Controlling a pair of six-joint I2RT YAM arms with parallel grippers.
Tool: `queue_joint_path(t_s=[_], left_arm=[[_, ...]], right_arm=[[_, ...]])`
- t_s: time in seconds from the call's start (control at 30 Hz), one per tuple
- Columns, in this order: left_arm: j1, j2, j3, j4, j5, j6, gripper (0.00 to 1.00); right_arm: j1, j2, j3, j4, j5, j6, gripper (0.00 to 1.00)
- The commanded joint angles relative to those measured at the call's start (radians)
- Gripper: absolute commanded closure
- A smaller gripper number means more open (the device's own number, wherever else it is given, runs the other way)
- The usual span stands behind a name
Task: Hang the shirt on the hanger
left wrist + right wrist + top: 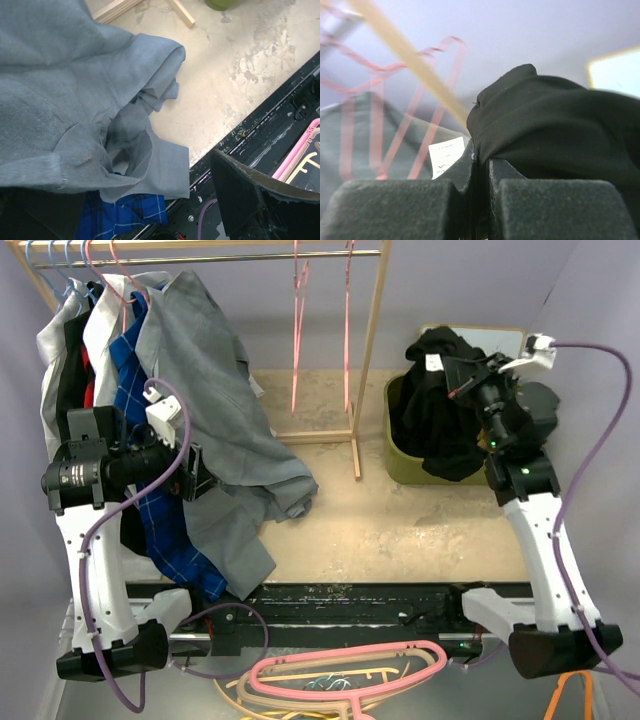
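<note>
**Black shirt pinched over the bin**

My right gripper [480, 167] is closed tight on a fold of the black shirt [555, 125], which is heaped over the green bin [393, 440]. My left gripper [196, 472] stands wide open beside the grey shirt [75, 75], holding nothing, I think. The thin pink hanger [298, 340] hangs on the rail [230, 257].

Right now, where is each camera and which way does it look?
Top: above and behind the arms, looking down at the table; both arms show.
Left wrist: on the left arm, looking down at the grey shirt; one finger of the open left gripper shows.
Right wrist: on the right arm, looking across at pink hangers; the right gripper is shut on the black shirt.
Shared: top and left wrist see the grey shirt; top and right wrist, the black shirt.
</note>
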Motion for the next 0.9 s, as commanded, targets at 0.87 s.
queue_joint_path(t_s=[0.87], left_arm=[[-0.164,0.040,0.138,-0.209,-0.042,0.196,0.01]], right_arm=[[0.548,0.119,-0.071,1.019,-0.950,0.376,1.00]])
